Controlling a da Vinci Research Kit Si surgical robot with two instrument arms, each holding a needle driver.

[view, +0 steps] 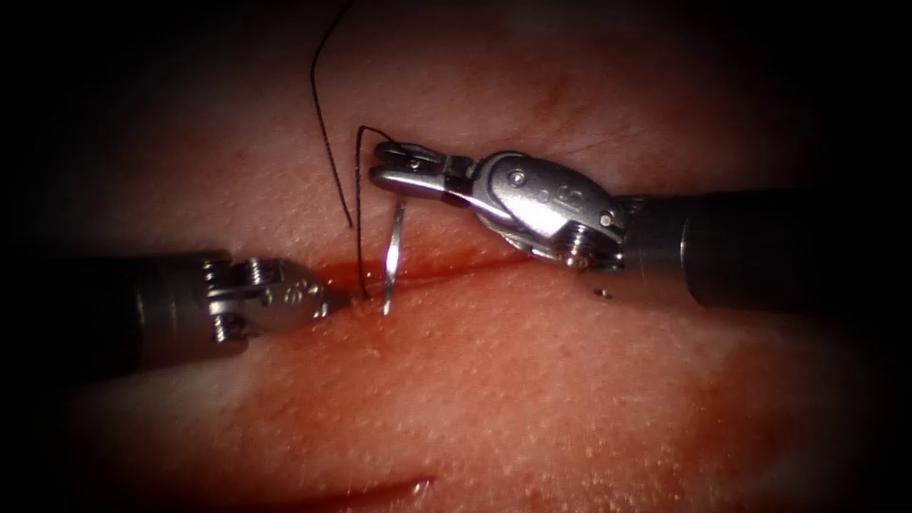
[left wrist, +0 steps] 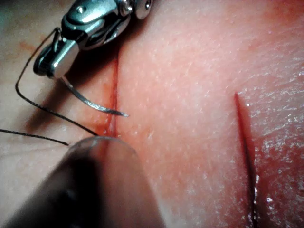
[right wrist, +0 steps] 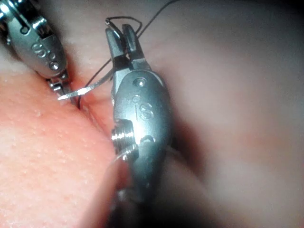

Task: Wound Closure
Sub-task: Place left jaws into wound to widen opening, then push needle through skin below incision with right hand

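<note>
My right gripper (view: 385, 163) clamps the needle (view: 392, 255) near its tail, tip free over the cut (view: 456, 271); left gripper (view: 328, 302) state unclear.

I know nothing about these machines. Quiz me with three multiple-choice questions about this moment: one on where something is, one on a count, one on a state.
1. Where is the needle's free tip?
A. At the cut, beside the left tool's tip
B. Deep under the right tool's shaft
C. On the tissue far from both tools

2. How many cuts does the left wrist view show in the tissue?
A. One
B. Two
C. Four

3. What does the right tool hold?
A. Nothing
B. The tissue
C. The needle near its thread end

Answers:
1. A, the tip ends at the red line of the cut close to the left tool.
2. B, one cut lies under the needle, another apart from it.
3. C, its jaws are shut on the needle where the thread leaves it.
</note>
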